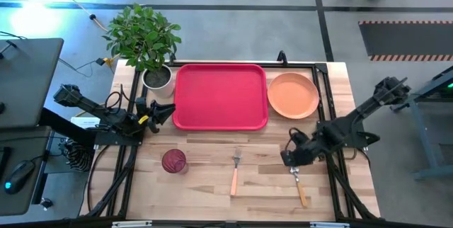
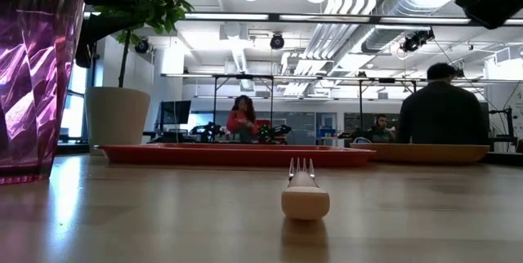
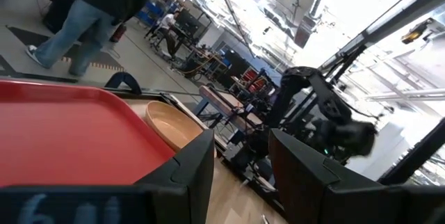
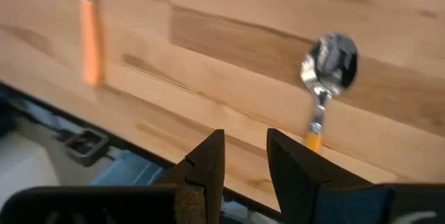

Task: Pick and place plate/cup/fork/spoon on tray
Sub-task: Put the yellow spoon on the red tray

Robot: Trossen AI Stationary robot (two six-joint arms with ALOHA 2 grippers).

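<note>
Your right gripper (image 1: pixel 291 156) hangs above the wooden table (image 1: pixel 212 185), with nothing between its two fingers (image 4: pixel 208 161). They stand only a little apart, with a narrow gap, and they touch nothing. The spoon (image 4: pixel 325 78) lies flat on the wood just ahead of these fingertips; its silver bowl points away from them and its orange handle runs back under the one finger. The fork (image 1: pixel 235 171) lies further off to the side of this gripper, also flat on the table, tines toward the tray (image 1: pixel 220 95).

Your left gripper (image 1: pixel 161 110) waits at the tray's short edge, near the white plant pot (image 1: pixel 157 79). Its fingers (image 3: pixel 191 172) are partly open and hold nothing. In front of them you see the red tray surface, and beyond it the orange plate (image 1: pixel 293 95), which rests on the table just beside the tray's far short edge. The dark red cup (image 1: pixel 173 161) stands upright on the wood, near the left gripper and apart from the tray.
</note>
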